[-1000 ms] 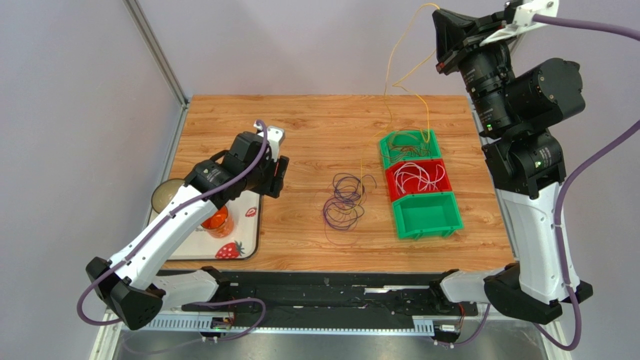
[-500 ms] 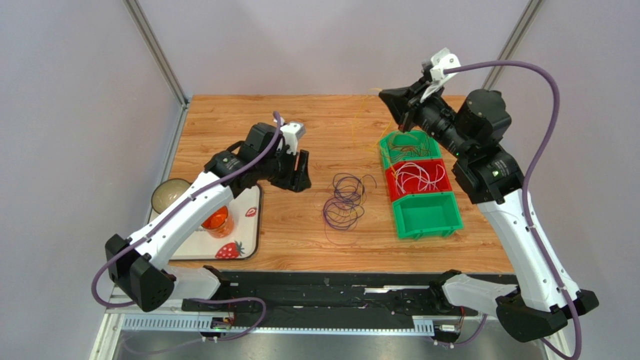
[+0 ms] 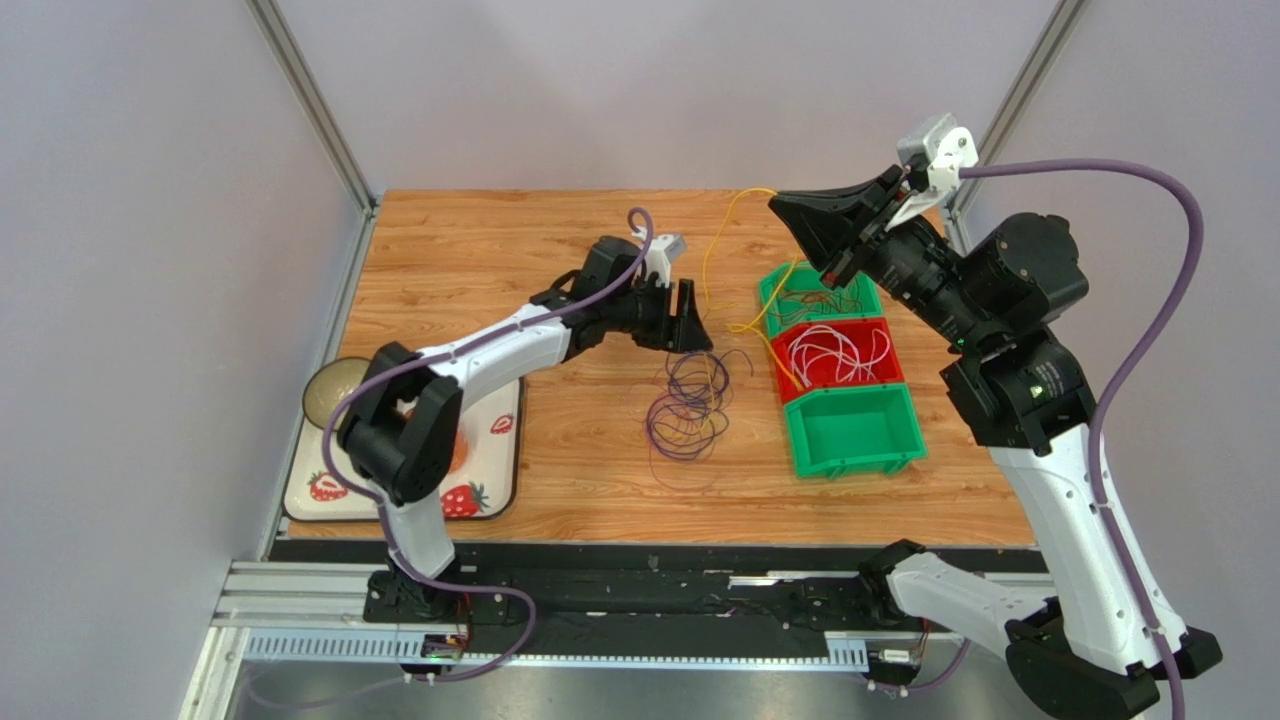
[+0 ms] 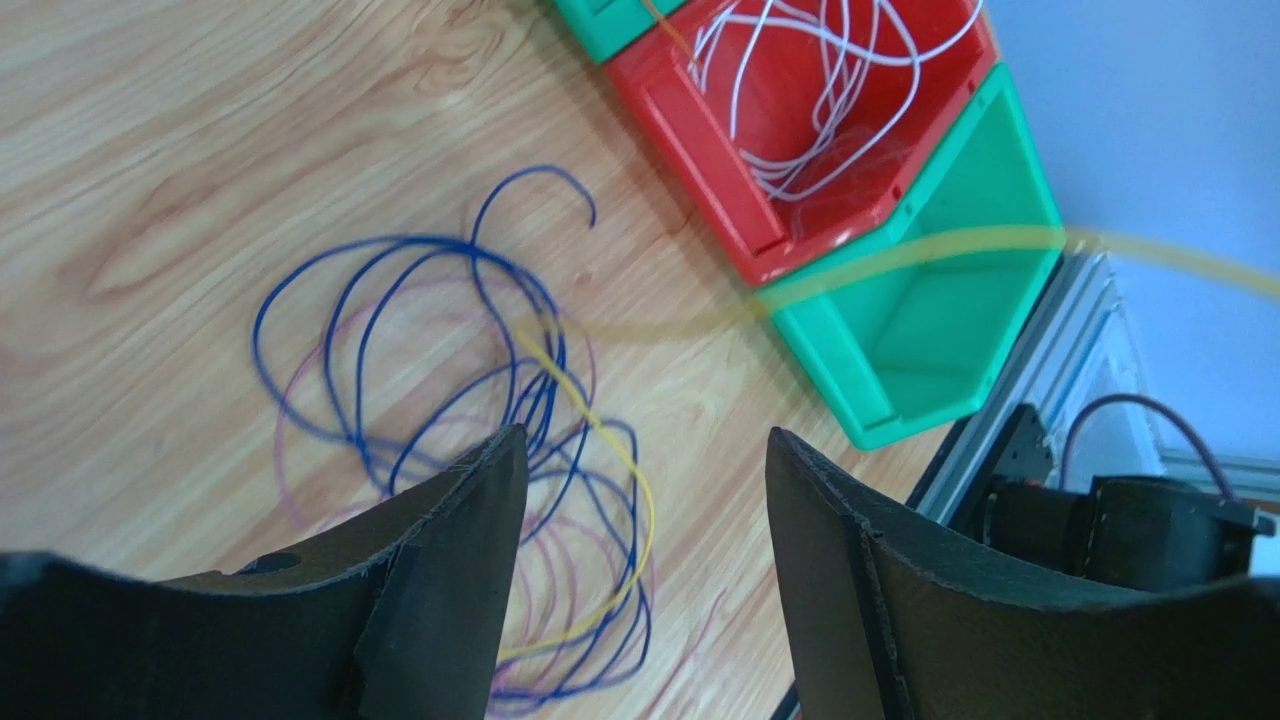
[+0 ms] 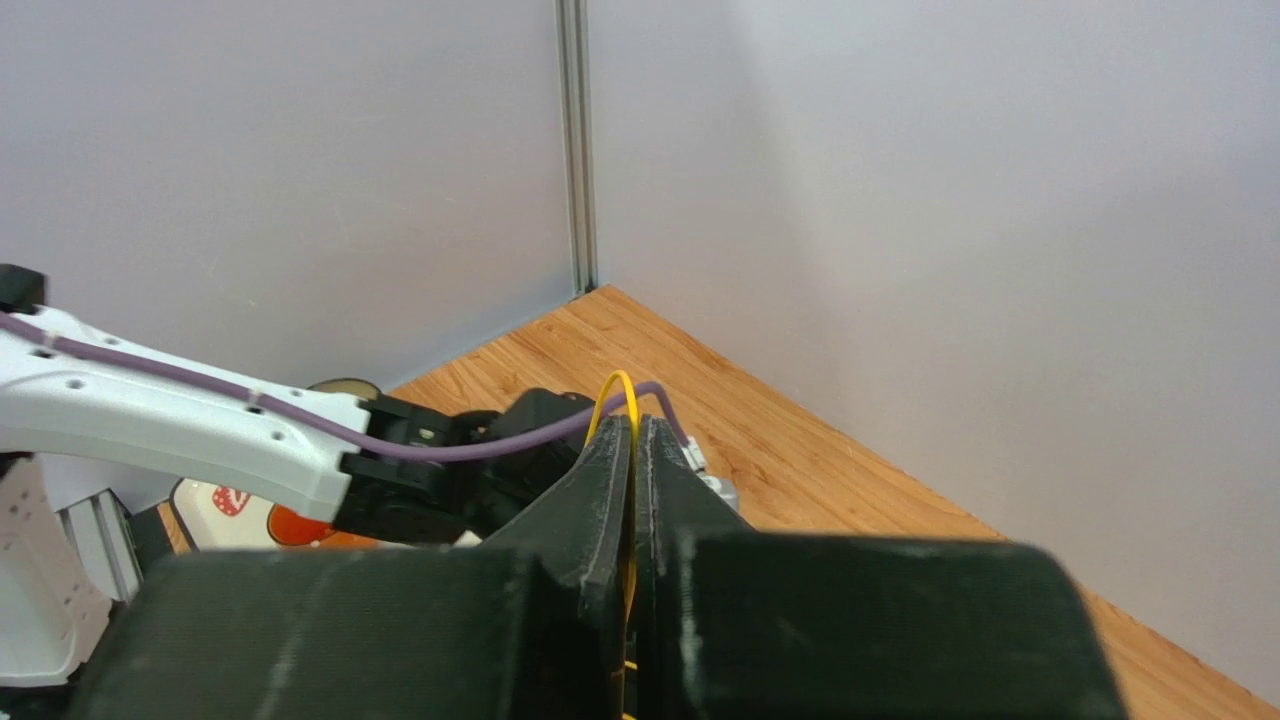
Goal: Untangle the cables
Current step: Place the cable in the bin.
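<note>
The left jaws were held open, low over the purple tangle point(image 3: 688, 405), which lay near the middle of the counter point(image 3: 496, 240), a little toward its right edge. The right jaws were closed on a yellow cable point(image 3: 718, 240) and raised high above the far right corner, over the bins.

From that pinch the yellow cable was seen to arc down toward the tangle. In the left wrist view a yellow strand point(image 4: 601, 428) was threaded among the purple loops point(image 4: 436, 345) before it led off, blurred, toward the bins. White cables point(image 3: 834, 353) lay sorted in the red bin point(image 3: 781, 378).

The step in hand was judged to be drawing the yellow cable free of the purple ones. For that, the purple loops would best be pinned to the counter just beside the crossing, with the yellow strand left outside the left jaws. Because the strands were so thin, the jaws would need to be brought right down to the wood before being closed.

The pull would best be made slowly and along the line on which the yellow leaves the tangle. If purple loops were seen to lift with it, the pull should be eased, since a knot could otherwise be drawn tight.
</note>
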Tool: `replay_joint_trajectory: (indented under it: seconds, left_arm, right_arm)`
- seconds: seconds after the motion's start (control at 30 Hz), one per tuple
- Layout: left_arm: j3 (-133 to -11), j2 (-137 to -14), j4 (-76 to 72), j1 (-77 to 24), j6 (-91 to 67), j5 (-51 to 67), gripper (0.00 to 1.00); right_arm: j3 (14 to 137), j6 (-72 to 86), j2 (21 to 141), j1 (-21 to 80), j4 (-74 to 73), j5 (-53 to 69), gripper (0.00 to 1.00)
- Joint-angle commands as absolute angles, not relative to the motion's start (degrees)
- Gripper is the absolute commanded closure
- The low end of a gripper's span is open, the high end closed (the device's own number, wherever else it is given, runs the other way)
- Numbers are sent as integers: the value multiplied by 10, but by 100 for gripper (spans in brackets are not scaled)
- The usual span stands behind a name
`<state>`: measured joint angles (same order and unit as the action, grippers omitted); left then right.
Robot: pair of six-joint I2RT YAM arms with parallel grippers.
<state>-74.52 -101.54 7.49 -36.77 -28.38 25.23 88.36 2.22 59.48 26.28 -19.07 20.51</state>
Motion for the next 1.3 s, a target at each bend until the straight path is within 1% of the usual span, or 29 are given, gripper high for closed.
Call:
replay_joint_trajectory:
  seconds: [0.0, 0.1, 0.17, 0.2, 0.23, 0.3, 0.33, 0.4, 0.43, 0.47, 0.5, 0.73, 0.87, 0.97, 1.1, 1.27]
  left_arm:
    - [-814, -1061, -44, -374, -316, 296, 33]
    - [-850, -1097, -25, -374, -292, 279, 34]
    - [-860, -1112, -29, -374, -286, 282, 38]
    - [-869, -1125, -30, -374, -286, 281, 43]
    - [-874, -1131, -29, -375, -284, 280, 53]
    - [-886, -1141, -26, -377, -283, 272, 66]
    - [-889, -1143, -27, -379, -283, 272, 77]
    - [-889, -1145, -36, -381, -281, 272, 81]
    - [-890, -1145, -37, -382, -281, 270, 92]
    - [-896, -1145, -32, -382, -281, 266, 98]
    - [-901, -1144, -29, -383, -283, 267, 100]
    - [-984, -1124, 11, -396, -307, 267, 100]
    - [-1013, -1125, -72, -396, -368, 301, 100]
    - [-1051, -1147, -80, -396, -402, 329, 100]
    - [-1067, -1150, -108, -396, -434, 344, 100]
    - [-1102, -1177, -87, -403, -424, 370, 100]
  right_arm:
    - [895, 34, 588, 262, -170, 221, 100]
    - [896, 38, 580, 261, -170, 226, 100]
    - [897, 39, 576, 262, -171, 232, 100]
    - [898, 40, 574, 261, -171, 235, 100]
    - [897, 40, 570, 262, -171, 236, 100]
    - [899, 42, 567, 262, -171, 240, 100]
    - [899, 43, 564, 262, -171, 242, 100]
    - [899, 44, 562, 262, -171, 244, 100]
    - [899, 46, 562, 262, -171, 244, 100]
    - [899, 46, 561, 262, -171, 245, 100]
    - [899, 47, 562, 262, -171, 245, 100]
    - [880, 75, 555, 261, -142, 259, 100]
    - [875, 90, 555, 261, -136, 265, 100]
    - [875, 92, 553, 262, -138, 254, 100]
    - [870, 98, 540, 262, -135, 222, 100]
    - [862, 101, 526, 262, -141, 122, 100]
